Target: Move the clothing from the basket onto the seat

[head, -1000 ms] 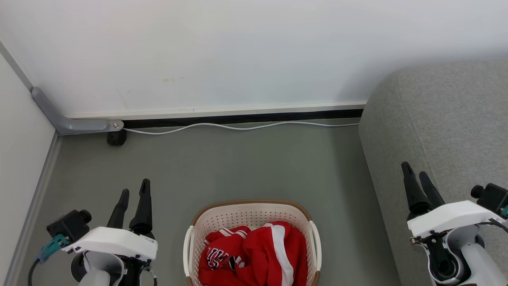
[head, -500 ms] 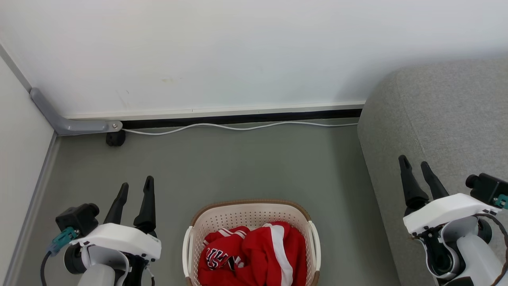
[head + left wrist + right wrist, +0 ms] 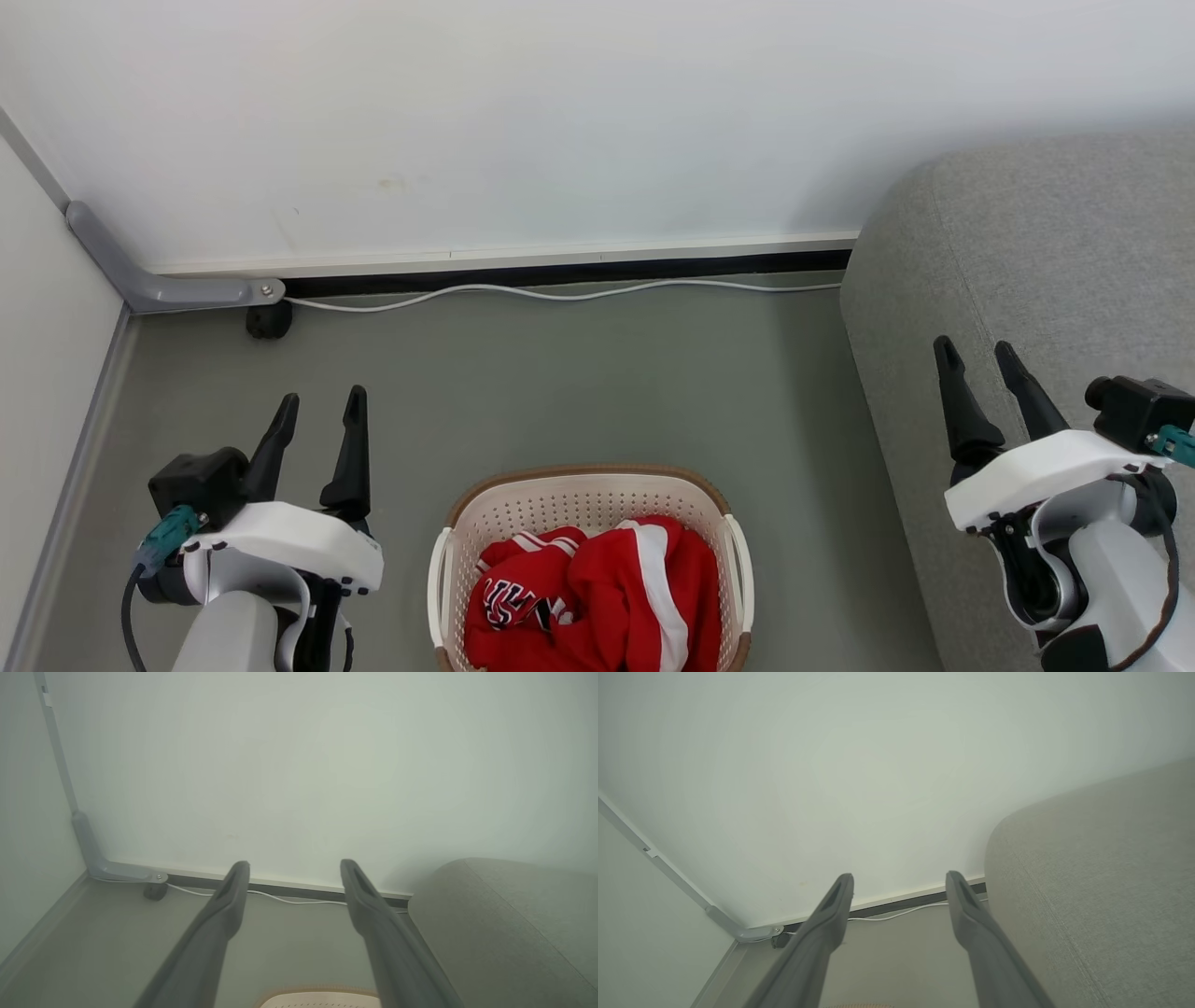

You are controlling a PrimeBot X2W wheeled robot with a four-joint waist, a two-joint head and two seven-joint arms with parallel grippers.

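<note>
Looking down, you see your left hand (image 3: 322,399) and right hand (image 3: 973,347) spread apart, empty. The clothing (image 3: 597,597) lies in the basket (image 3: 588,471) between them, the seat (image 3: 1027,261) behind the right hand.

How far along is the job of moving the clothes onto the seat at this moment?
Nothing looks done: the bright red sports garments with white stripes lie in the cream-white perforated plastic basket; the large grey fabric seat shows none. In hand: nothing; the left pincer and right pincer are open and empty. Left: every grasp and carry to the seat.
</note>
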